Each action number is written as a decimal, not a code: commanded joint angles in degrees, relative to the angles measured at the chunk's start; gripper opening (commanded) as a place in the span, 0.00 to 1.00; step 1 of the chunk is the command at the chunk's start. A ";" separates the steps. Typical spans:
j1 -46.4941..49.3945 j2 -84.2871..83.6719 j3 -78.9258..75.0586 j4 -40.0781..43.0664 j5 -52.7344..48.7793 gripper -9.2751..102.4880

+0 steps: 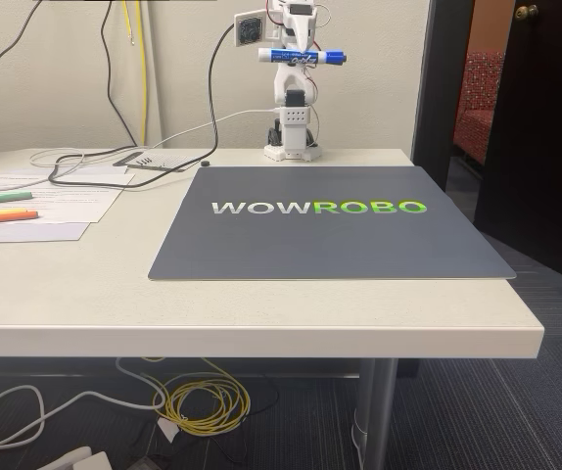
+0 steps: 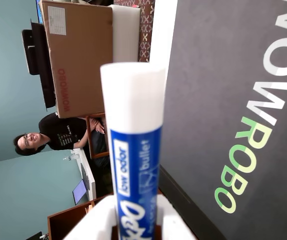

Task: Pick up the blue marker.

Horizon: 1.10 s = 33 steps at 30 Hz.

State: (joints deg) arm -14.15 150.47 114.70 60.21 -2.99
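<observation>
Fixed view: big off-white rectangular table (image 1: 261, 313) fills the middle of the frame, with a dark grey square mat (image 1: 330, 245) printed WOWROBO lying flat on it, centre-right. White robot arm (image 1: 291, 108) stands at the table's far edge, top centre, folded upright. Its gripper (image 1: 301, 56) is up high at the top of the frame, fingers closed on the blue marker (image 1: 302, 56), a short thick white-barrelled marker with blue cap and white end, held level and crosswise, well above the table. Left edge of the frame: white paper sheets (image 1: 36, 201) with a green marker (image 1: 1, 198) and an orange marker (image 1: 3, 216) lying side by side on them. Black and white cables (image 1: 115, 166) trail across the table's upper left; yellow and white cable coils (image 1: 198, 406) lie on the floor, bottom centre.

Wrist view, picture lying on its side: the marker barrel (image 2: 133, 145) runs up the centre, blue label readable as "low odor" and "bullet", clamped at bottom centre between the white fingers (image 2: 96, 225). The mat (image 2: 233, 100) fills the right half. Upper left shows a brown cardboard box (image 2: 81, 55) and, mid-left, a person in a black shirt (image 2: 58, 132).
</observation>
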 commanded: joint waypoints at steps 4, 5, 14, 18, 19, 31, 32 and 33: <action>0.18 0.53 -2.90 0.00 0.26 0.10; 0.18 0.53 -2.90 0.00 0.18 0.10; 0.44 0.70 -2.72 -0.09 0.35 0.10; 0.62 0.70 -2.64 -0.26 0.44 0.10; 0.62 0.70 -2.55 -0.35 0.62 0.10; 0.62 0.79 -2.55 -0.44 1.23 0.10; 0.62 0.79 -2.55 -0.44 1.23 0.10; 0.62 0.79 -2.55 -0.44 1.32 0.10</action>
State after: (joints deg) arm -13.54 150.47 114.70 60.21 -2.20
